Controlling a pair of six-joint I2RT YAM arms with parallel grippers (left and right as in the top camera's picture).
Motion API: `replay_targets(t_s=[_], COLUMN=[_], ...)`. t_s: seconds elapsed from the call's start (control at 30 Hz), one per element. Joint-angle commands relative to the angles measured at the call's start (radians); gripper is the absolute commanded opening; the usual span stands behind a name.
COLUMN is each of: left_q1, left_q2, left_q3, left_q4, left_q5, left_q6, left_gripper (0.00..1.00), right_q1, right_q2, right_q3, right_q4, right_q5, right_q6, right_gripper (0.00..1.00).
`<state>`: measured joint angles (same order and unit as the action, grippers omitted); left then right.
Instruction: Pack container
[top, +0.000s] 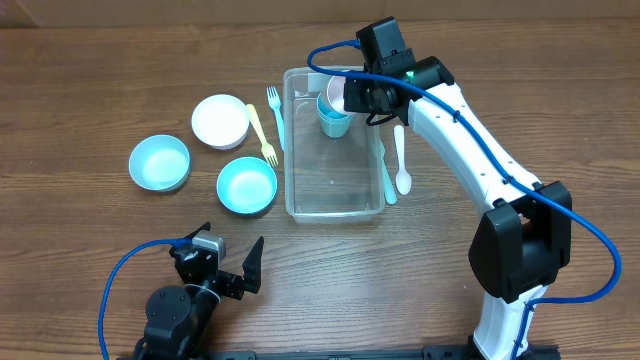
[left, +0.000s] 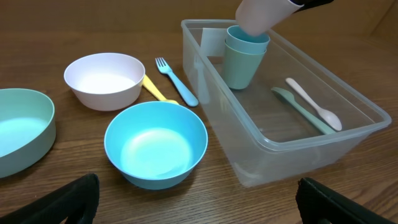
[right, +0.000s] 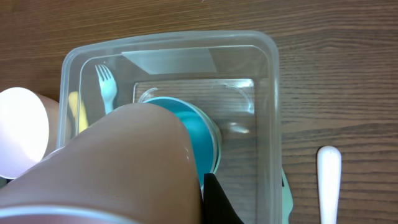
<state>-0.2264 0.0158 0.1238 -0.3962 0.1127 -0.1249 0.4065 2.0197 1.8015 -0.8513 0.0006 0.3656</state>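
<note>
Container (top: 292, 150) sits mid-surface, long axis running from near edge to far edge, with a whitish label patch (right: 168, 61) on its far wall. Inside, at the far end, stacked teal cups (top: 334, 120) stand upright. Right gripper (top: 352, 93) is clamped on a pale cup (top: 336, 92), held tilted with its lower end right over the stack's mouth; cannot tell whether they touch. Right arm (top: 470, 150) reaches in diagonally from the near right corner. A white spoon (top: 402, 165) lies on the wooden surface (top: 100, 60) just beside the container's right wall, and a teal utensil (top: 386, 180) lies between spoon and wall. Left of the container are a light-blue fork (top: 275, 115), tines toward the far edge, and a yellow fork (top: 262, 135), tines toward the near edge, both close to the wall but apart from it. Further left are three upright bowls: white bowl (top: 220, 121), blue bowl (top: 247, 185) near the container's near-left corner and hiding part of the yellow fork in the left wrist view, and light-blue bowl (top: 159, 162) toward the left edge. Left gripper (top: 232, 262) is by the near edge, fingers spread apart, holding nothing, well apart from everything.
</note>
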Motion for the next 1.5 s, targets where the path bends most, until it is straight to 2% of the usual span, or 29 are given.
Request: replay_targets(t_s=[0.0,0.03,0.07,0.13,0.2,0.37,0.63,0.93,1.1,1.17,1.27,1.37,1.47], left_q1=[0.005,0.005,0.005,0.005,0.005,0.005,0.005,0.005,0.005,0.005,0.005,0.005,0.005], left_q2=[-0.005,-0.005,-0.005,-0.005,-0.005,-0.005,-0.005,-0.005,-0.005,-0.005,-0.005,-0.005,-0.005], left_q3=[-0.007,-0.007,-0.007,-0.007,-0.007,-0.007,-0.007,-0.007,-0.007,-0.007,-0.007,-0.007,-0.007], left_q4=[0.001,0.001,0.001,0.001,0.001,0.001,0.001,0.001,0.001,0.001,0.001,0.001,0.001], left_q5=[0.011,0.011,0.011,0.011,0.011,0.011,0.011,0.011,0.011,0.011,0.011,0.011,0.011], left_q6=[-0.01,-0.01,-0.01,-0.01,-0.01,-0.01,-0.01,-0.01,-0.01,-0.01,-0.01,-0.01,-0.01], left_gripper=[1.0,1.0,1.0,1.0,1.0,1.0,1.0,1.0,1.0,1.0,1.0,1.0,1.0], right_q1=[0.0,0.0,0.0,0.0,0.0,0.0,-0.005,-0.005,-0.011,-0.024,-0.034,-0.034,-0.034], right_q2=[0.003,0.003,0.003,0.003,0.003,-0.029,-0.22,-0.286,-0.371,-0.417,-0.522,-0.715,-0.941], right_q3=[0.018,0.018,0.018,0.018,0.018,0.071,0.113,0.112,0.093,0.051,-0.06,-0.257,-0.429], right_q4=[0.008,0.01,0.012,0.013,0.013,-0.023,-0.155,-0.45,-0.517,-0.52,-0.523,-0.499,-0.472], right_q5=[0.018,0.018,0.021,0.024,0.024,0.02,0.035,0.201,0.247,0.251,0.266,0.256,0.115], right_q6=[-0.002,-0.002,-0.002,-0.002,-0.002,0.006,0.005,0.033,0.054,0.06,0.073,0.072,-0.031], right_gripper=[0.04,0.15,0.38,0.5,0.54,0.58,0.67,0.65,0.65,0.62,0.62,0.68,0.71])
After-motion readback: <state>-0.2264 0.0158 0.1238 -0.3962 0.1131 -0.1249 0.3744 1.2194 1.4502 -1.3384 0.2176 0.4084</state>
